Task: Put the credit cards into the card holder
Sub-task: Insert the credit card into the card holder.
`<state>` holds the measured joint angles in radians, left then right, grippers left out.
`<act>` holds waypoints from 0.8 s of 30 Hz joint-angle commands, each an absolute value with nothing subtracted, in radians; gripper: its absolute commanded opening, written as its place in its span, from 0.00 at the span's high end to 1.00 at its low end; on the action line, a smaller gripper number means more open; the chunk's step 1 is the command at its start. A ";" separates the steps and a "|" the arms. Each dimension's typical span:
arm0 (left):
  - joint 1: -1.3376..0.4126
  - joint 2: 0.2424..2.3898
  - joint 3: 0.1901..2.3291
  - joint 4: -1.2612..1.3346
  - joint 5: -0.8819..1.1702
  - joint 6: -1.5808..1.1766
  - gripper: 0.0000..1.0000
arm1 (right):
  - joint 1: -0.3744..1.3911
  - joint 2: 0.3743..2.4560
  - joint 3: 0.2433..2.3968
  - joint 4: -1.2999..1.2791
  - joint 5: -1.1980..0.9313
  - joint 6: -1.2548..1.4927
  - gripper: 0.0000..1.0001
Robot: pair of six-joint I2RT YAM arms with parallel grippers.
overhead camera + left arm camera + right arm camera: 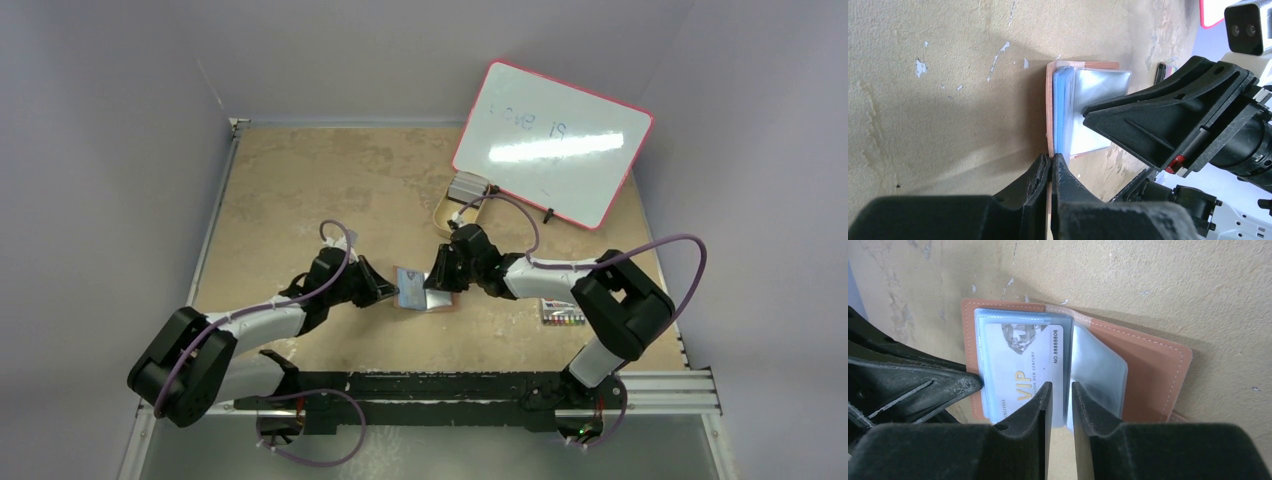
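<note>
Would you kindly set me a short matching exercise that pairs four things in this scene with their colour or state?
1 card holder
2 VIP card
3 whiteboard
4 pack of markers

A red-pink frame
B brown leather, lying open
C many colours in a row
D gold lettering

Pairs: 1-B; 2-D; 3-A; 4-C

Soft, even overhead light fills the top view, with a white streak of glare across the whiteboard (552,148). In the 2 wrist views the left gripper (1052,161) and right gripper (1062,390) loom dark and slightly blurred up close. The clear sleeves (1098,372) shine pale, and a broad, soft shadow dims the surface (948,130) beside the card holder (1049,100).
</note>
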<state>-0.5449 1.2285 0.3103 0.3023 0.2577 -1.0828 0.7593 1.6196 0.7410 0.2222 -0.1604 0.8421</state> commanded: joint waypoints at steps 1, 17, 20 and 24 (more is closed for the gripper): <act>-0.549 1.202 0.352 0.300 0.252 -1.063 1.00 | 0.762 1.610 0.747 0.221 -0.081 0.798 0.78; -0.549 1.291 0.369 0.425 0.296 -1.079 0.76 | 0.762 1.659 0.735 0.267 -0.096 0.792 0.83; -0.549 1.303 0.369 0.450 0.298 -1.085 0.79 | 0.762 1.664 0.732 0.279 -0.105 0.794 0.84; -0.551 1.304 0.372 0.473 0.306 -1.088 0.84 | 0.762 1.670 0.713 0.308 -0.121 0.804 0.84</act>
